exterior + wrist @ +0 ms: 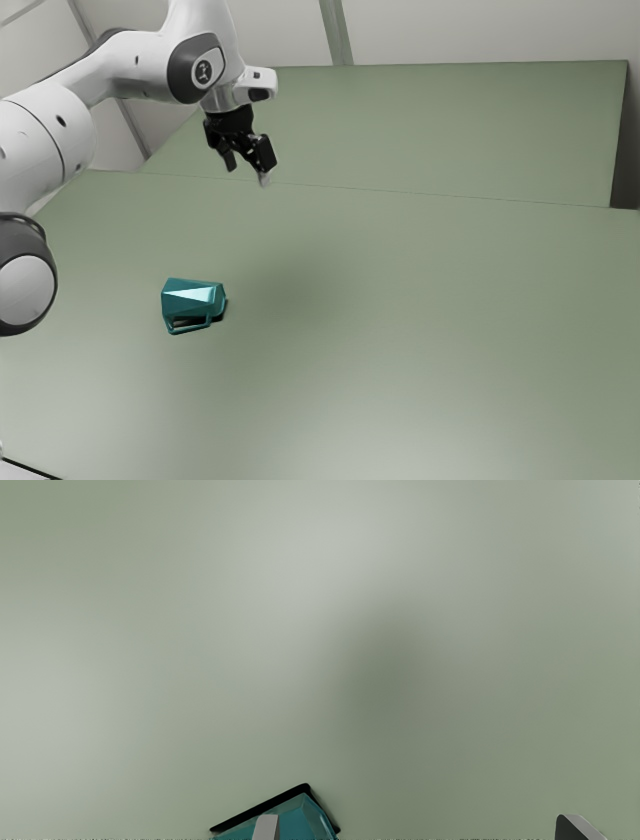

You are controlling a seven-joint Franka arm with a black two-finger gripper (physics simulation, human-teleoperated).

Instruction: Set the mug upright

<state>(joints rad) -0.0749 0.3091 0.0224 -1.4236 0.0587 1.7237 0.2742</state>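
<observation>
The teal faceted mug (pixel 192 300) lies on its side on the green table, its handle toward the bottom of the exterior view. Well above the table, the gripper (pixel 248 174) hangs apart from the mug, on the side of the exterior view's top. In the wrist view part of the mug (pixel 300 820) shows beyond one fingertip, which covers some of it; the rest is cut off. The gripper (pixel 417 827) is open, its two fingertips far apart with nothing held between them.
The green table (pixel 400 320) extends under the arm and mug. Its far edge runs near pale wall panels (pixel 480 30) at the exterior view's top. A soft shadow lies on the tabletop beside the mug.
</observation>
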